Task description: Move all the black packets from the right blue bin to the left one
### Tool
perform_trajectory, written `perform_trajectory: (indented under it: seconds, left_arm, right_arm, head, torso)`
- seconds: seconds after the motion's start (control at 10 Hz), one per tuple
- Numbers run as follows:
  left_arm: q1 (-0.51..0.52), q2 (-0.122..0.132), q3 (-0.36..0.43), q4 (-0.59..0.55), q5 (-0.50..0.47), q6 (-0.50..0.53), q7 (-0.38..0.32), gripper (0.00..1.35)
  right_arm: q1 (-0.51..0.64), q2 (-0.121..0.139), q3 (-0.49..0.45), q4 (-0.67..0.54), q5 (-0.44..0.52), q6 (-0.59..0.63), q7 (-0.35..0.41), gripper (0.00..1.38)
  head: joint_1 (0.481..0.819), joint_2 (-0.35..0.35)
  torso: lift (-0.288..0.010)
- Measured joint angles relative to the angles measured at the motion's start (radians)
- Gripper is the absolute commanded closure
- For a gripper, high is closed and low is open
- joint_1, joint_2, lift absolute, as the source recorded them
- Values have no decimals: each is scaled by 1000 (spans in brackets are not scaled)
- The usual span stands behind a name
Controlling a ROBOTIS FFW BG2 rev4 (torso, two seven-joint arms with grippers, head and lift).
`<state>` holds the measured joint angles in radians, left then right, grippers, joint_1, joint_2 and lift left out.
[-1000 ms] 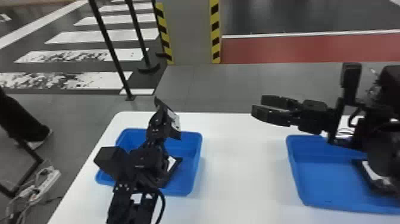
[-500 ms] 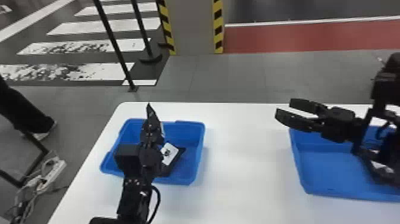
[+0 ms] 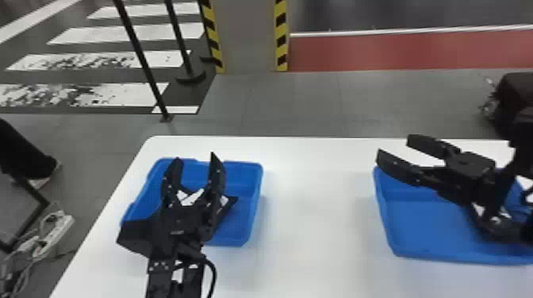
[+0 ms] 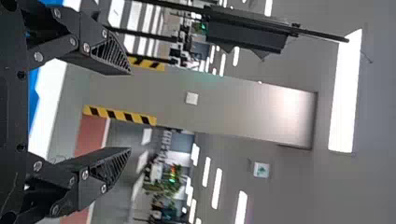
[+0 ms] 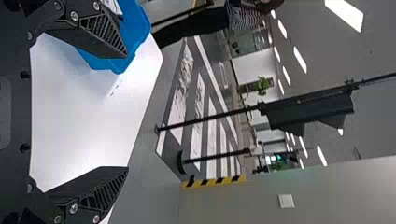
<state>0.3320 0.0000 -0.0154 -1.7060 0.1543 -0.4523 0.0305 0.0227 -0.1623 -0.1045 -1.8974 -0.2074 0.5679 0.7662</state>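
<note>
In the head view, my left gripper (image 3: 196,156) is open above the left blue bin (image 3: 238,232), its fingers pointing away from the camera. Beneath it lies a black packet (image 3: 229,203) with white on it, partly hidden by the gripper. My right gripper (image 3: 393,146) is open over the far left part of the right blue bin (image 3: 420,224). Under the right arm, a dark shape with white inside that bin cannot be told apart from the arm. Both wrist views show empty space between spread fingers: left gripper (image 4: 130,111), right gripper (image 5: 126,112).
Both bins stand on a white table (image 3: 313,222), with a wide gap between them. Beyond its far edge are thin black posts (image 3: 142,59) and a pillar (image 3: 248,35) with striped edges. A power strip (image 3: 55,234) with cables lies on the floor at left.
The left gripper has opened, so both its fingers now show apart. My right gripper has shifted right relative to its bin, and the gap between its fingers looks wider. The head view has shifted slightly.
</note>
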Motion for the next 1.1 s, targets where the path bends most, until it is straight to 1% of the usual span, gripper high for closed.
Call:
perform_trajectory:
  seconds: [0.1,0.2,0.4,0.5,0.6,0.7,0.8,1.0,1.1]
  left_arm:
    - [9,0,-16,-4,44,-52,-41,94]
    - [23,0,-28,-22,76,-73,-54,96]
    - [38,0,-41,-54,91,-58,-53,96]
    - [41,0,-40,-60,90,-41,-53,96]
    - [48,0,-38,-74,87,-15,-53,91]
    - [55,0,-35,-90,83,9,-53,91]
    - [57,0,-31,-95,82,18,-53,90]
    - [57,0,-29,-98,83,23,-53,90]
    - [60,0,-29,-99,85,22,-53,90]
  right_arm:
    - [88,5,-38,-110,0,17,-70,176]
    - [161,7,-67,-205,3,40,-135,183]
    - [293,9,-116,-370,25,161,-276,243]
    - [323,9,-139,-405,51,236,-305,251]
    - [320,9,-157,-408,86,302,-317,251]
    - [288,9,-170,-371,128,344,-320,251]
    - [236,7,-181,-287,158,354,-320,251]
    - [131,-2,-194,-93,178,329,-327,251]
    - [92,-5,-197,-22,189,324,-340,251]
  head:
    - [695,78]
    - [695,48]
    - [695,3]
    - [695,-37]
    - [695,-52]
    - [695,-85]
    - [695,-110]
    - [695,-138]
    - [695,-154]
  torso:
    - [-110]
    - [-110]
    - [-110]
    - [-110]
    - [-110]
    - [-110]
    - [-110]
    - [-110]
    - [-110]
